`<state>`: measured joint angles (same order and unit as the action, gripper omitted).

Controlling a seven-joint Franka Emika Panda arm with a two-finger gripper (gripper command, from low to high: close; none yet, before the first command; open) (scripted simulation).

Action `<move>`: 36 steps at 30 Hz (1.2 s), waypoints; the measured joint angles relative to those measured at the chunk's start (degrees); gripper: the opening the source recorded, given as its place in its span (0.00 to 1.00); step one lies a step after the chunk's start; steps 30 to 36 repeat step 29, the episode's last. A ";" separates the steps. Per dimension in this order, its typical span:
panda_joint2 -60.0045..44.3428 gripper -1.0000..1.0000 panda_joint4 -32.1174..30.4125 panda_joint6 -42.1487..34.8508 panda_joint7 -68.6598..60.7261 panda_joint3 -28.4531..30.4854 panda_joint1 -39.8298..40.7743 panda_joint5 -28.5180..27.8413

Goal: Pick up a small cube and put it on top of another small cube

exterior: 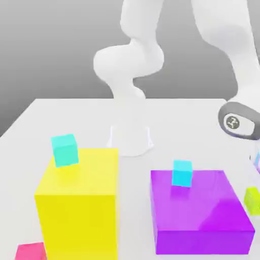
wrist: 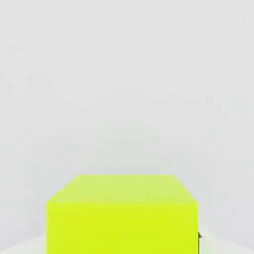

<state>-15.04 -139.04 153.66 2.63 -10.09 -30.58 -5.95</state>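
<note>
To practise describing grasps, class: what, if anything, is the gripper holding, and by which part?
The lime cube, held by two opposite sides between the fingers.

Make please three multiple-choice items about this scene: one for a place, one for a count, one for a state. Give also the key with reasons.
1. Where is the lime cube in the exterior view?
A) left of the yellow block
B) right of the purple block
C) on the yellow block

2. How many cyan cubes are there?
A) one
B) two
C) four

3. How are the cyan cubes?
A) stacked together
B) both on the table
C) apart, on separate blocks

Key:
1 B: the lime cube shows beyond the right side of the purple block.
2 B: one cyan cube and another cyan cube are seen.
3 C: one is on the yellow block, the other on the purple one.
</note>
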 joint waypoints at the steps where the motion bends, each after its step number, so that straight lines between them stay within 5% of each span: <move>1: 2.10 0.00 -1.09 -0.95 -0.98 -0.05 0.64 0.91; 20: 41.61 0.00 -23.39 -17.88 -13.67 6.42 8.46 8.43; 26: 33.68 0.00 -27.18 -6.17 -13.89 6.36 9.08 8.33; 27: 32.62 1.00 -27.48 -4.81 -13.85 6.30 9.13 8.28; 36: 32.62 1.00 -27.48 -4.81 -13.85 6.30 9.13 8.28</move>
